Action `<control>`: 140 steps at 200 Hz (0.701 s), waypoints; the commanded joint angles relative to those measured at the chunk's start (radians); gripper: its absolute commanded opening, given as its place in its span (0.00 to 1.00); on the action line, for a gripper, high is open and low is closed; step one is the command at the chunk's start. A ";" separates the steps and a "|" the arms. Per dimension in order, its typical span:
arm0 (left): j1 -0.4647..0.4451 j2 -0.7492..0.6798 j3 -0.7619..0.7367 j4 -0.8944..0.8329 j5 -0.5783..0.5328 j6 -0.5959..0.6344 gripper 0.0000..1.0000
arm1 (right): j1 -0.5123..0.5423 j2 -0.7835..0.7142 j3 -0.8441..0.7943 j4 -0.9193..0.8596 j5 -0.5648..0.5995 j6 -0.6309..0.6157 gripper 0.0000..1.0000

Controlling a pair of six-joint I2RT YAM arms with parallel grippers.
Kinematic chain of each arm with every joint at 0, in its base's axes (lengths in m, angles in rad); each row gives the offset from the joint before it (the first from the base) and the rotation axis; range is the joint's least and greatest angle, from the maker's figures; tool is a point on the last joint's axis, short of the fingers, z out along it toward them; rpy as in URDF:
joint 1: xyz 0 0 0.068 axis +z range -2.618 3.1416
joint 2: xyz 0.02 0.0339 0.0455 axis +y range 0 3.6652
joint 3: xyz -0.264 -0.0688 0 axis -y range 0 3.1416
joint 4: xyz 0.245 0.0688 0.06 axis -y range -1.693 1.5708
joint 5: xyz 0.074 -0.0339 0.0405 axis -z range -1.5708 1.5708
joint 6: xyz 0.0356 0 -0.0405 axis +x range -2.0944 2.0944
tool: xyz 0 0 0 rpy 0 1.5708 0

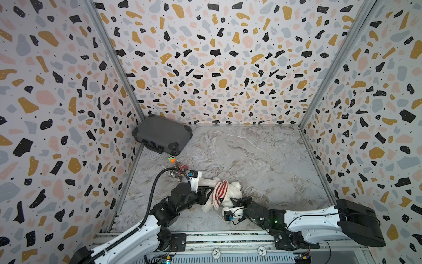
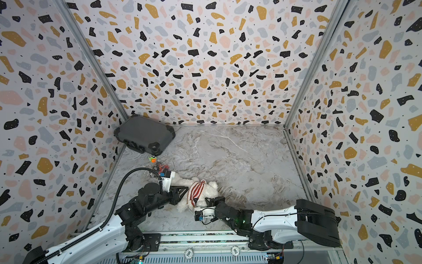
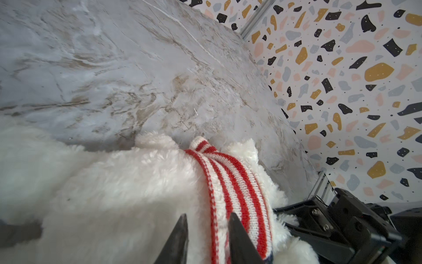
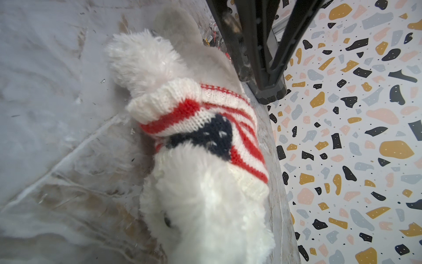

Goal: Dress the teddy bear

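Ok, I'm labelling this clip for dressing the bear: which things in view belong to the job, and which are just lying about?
In the job: teddy bear, striped sweater on it, left gripper, right gripper.
Lying about: dark case, small colourful toy, clutter of small parts, chips on the front rail.

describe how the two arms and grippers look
The left arm and right arm have white shells with black joints. A ribbed black hose loops along the left; a thin black cable runs along the right. The left gripper and right gripper are black.
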 commanded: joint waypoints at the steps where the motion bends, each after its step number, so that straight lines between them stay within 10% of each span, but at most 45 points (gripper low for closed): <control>1: -0.017 -0.019 -0.011 0.053 0.059 -0.014 0.30 | 0.005 -0.002 0.005 0.047 0.017 -0.031 0.00; 140: -0.061 0.033 -0.028 0.094 0.045 -0.031 0.15 | 0.033 -0.027 -0.015 0.105 0.035 -0.102 0.00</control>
